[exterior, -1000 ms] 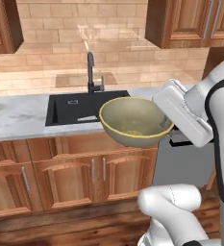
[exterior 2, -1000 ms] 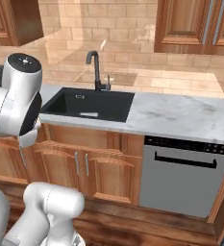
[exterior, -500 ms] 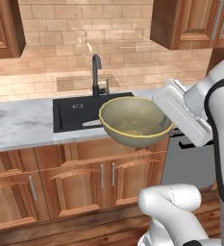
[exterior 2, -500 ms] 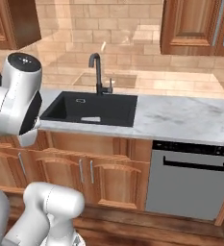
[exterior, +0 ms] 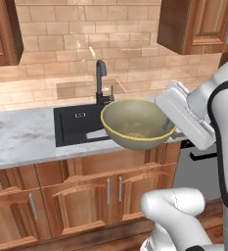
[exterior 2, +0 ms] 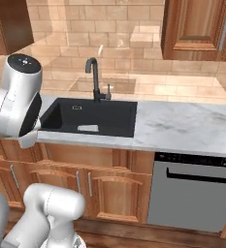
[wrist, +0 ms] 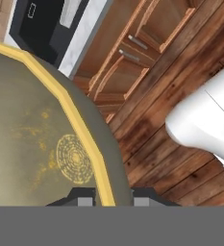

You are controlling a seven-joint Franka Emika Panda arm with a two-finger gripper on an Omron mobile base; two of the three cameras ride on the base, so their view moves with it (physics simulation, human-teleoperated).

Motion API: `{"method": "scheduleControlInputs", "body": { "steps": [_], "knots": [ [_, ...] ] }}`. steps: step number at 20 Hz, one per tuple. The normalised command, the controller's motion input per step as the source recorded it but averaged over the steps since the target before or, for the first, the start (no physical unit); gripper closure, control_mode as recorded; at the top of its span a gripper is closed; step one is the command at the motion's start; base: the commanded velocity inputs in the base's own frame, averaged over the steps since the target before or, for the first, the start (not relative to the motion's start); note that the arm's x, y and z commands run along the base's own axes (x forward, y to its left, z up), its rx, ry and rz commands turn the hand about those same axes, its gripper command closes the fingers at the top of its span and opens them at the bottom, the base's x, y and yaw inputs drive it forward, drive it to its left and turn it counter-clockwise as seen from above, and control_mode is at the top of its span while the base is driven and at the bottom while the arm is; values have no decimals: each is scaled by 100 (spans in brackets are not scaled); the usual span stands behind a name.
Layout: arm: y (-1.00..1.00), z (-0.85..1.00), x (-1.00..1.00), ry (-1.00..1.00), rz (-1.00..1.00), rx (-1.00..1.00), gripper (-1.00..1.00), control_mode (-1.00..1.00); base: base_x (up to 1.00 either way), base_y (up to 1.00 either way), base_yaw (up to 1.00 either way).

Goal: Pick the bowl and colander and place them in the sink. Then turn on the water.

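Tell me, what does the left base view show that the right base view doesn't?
The left base view alone has the yellow-tan bowl, held up in front of the counter with the arm's white hand beside it. The right base view alone has the whole dishwasher under the marble counter, and the white patch lying on the sink floor unobstructed. Both share the black sink, its dark faucet, the tan tile wall and the wooden cabinets.

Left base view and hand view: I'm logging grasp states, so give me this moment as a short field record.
held object: round yellow-tan bowl with golden rim
end effector: shut on the bowl's rim, one finger each side
bowl position: in the air, in front of the counter edge
target: black rectangular sink, with a pale flat item inside
faucet: dark, curved, no water visible
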Motion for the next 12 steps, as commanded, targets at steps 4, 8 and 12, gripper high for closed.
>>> {"method": "scheduleControlInputs", "body": {
  "steps": [4, 8, 12],
  "knots": [
    [0, 0, 0, 0, 0, 0, 100, 100, 52, 0, 0],
    [0, 0, 0, 0, 0, 0, 100, 100, 44, 0, 4],
    [0, 0, 0, 0, 0, 0, 100, 100, 35, 0, 4]
  ]
}}
